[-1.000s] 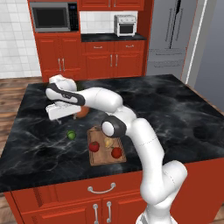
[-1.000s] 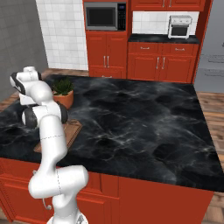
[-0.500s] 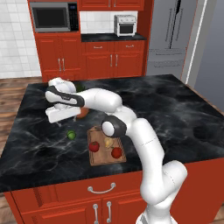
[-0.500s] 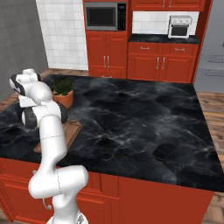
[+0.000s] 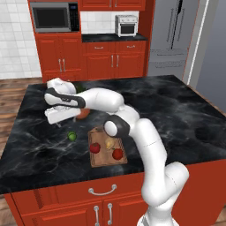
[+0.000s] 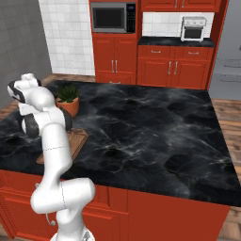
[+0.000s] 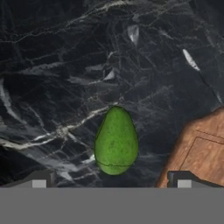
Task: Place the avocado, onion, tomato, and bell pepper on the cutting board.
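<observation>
The green avocado [image 5: 71, 136] lies on the black marble counter, just left of the brown cutting board [image 5: 107, 159]. On the board lie the tan onion [image 5: 109, 143] and two red items [image 5: 94, 148] [image 5: 117, 153], the tomato and the bell pepper; which is which I cannot tell. My gripper [image 5: 57, 118] hangs open above and behind the avocado. In the hand view the avocado [image 7: 116, 141] sits between and just beyond the fingertips [image 7: 39, 180], untouched, with a corner of the board [image 7: 201, 153] at the right.
A potted plant [image 6: 69, 99] in a terracotta pot stands on the counter behind the board, close to my arm. The counter's front edge [image 5: 66, 181] runs just below the board. Red cabinets, a microwave and a fridge line the far wall.
The hand has drifted slightly down and to the left, closer to the avocado. The jaws stay open and nothing on the counter has moved.
</observation>
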Controlling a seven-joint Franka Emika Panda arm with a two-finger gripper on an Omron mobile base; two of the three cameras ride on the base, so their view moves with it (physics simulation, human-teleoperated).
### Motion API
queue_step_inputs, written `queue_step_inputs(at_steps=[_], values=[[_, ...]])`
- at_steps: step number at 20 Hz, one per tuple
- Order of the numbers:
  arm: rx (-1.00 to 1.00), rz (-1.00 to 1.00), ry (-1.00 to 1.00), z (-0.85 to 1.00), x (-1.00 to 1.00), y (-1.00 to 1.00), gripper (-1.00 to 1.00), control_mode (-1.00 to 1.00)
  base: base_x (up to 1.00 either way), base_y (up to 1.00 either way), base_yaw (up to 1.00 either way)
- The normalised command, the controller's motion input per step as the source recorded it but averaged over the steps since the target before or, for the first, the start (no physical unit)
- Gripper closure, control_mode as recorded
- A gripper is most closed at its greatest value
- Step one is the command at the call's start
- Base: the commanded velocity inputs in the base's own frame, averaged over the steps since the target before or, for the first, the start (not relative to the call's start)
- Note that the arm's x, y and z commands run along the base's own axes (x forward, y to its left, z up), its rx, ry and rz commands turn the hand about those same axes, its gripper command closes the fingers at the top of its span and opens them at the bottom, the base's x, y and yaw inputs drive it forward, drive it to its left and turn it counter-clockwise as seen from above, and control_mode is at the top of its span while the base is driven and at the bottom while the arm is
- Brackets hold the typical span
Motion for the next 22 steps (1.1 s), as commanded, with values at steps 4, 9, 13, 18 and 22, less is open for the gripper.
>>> queue_step_inputs(at_steps=[4, 9, 13, 18, 22], values=[[0.01, 0.0, -0.17, -0.01, -0.07, -0.12, -1.0, -1.0, 0.0, 0.0, 0.0], [0.05, 0.0, -0.1, -0.13, -0.04, -0.23, -1.0, -1.0, 0.0, 0.0, 0.0], [0.08, 0.0, -0.06, -0.13, -0.12, -0.24, -1.0, -1.0, 0.0, 0.0, 0.0], [0.08, 0.0, -0.07, -0.08, -0.33, -0.1, -1.0, -1.0, 0.0, 0.0, 0.0], [0.07, 0.0, -0.14, -0.01, -0.34, -0.01, -1.0, -1.0, 0.0, 0.0, 0.0]])
